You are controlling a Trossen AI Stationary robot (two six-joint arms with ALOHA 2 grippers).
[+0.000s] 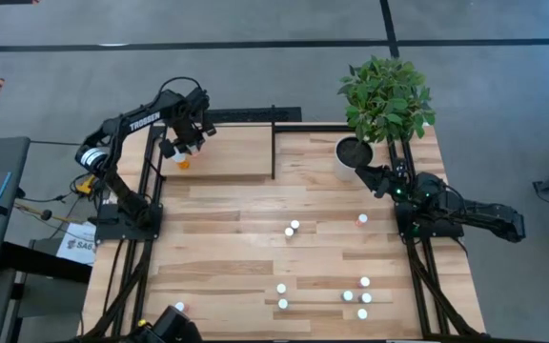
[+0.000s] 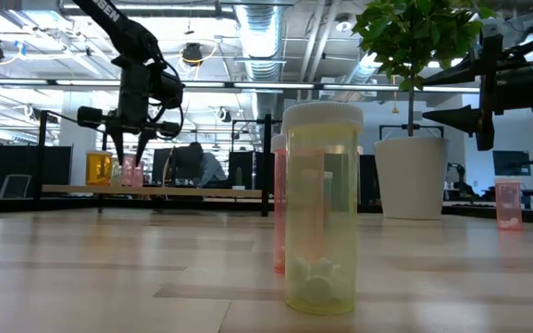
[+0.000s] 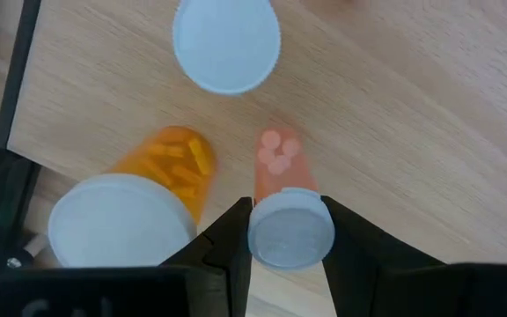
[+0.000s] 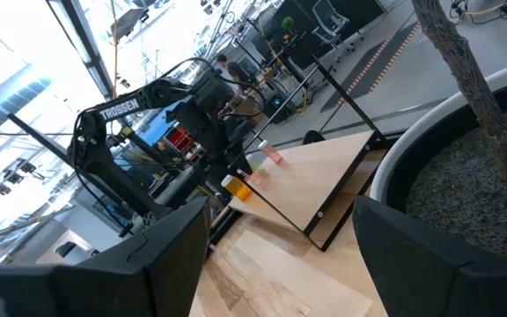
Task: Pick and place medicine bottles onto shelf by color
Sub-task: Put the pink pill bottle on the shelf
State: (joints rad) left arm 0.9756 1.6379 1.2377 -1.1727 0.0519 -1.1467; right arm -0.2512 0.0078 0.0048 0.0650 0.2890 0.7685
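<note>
Bottles stand in the low view: a yellowish one nearest the camera, loose ones (image 1: 294,226) scattered mid-table. Farther, at ten o'clock, the left gripper (image 3: 286,231) pinches a pink bottle (image 3: 282,207) over the shelf (image 1: 227,152), just beside an orange bottle (image 3: 161,176). Releasing askew could topple that neighbour. At two o'clock, the right gripper (image 4: 280,238) waits wide beside the plant pot (image 1: 353,154).

Overhead, table-level, two wrist cameras
</note>
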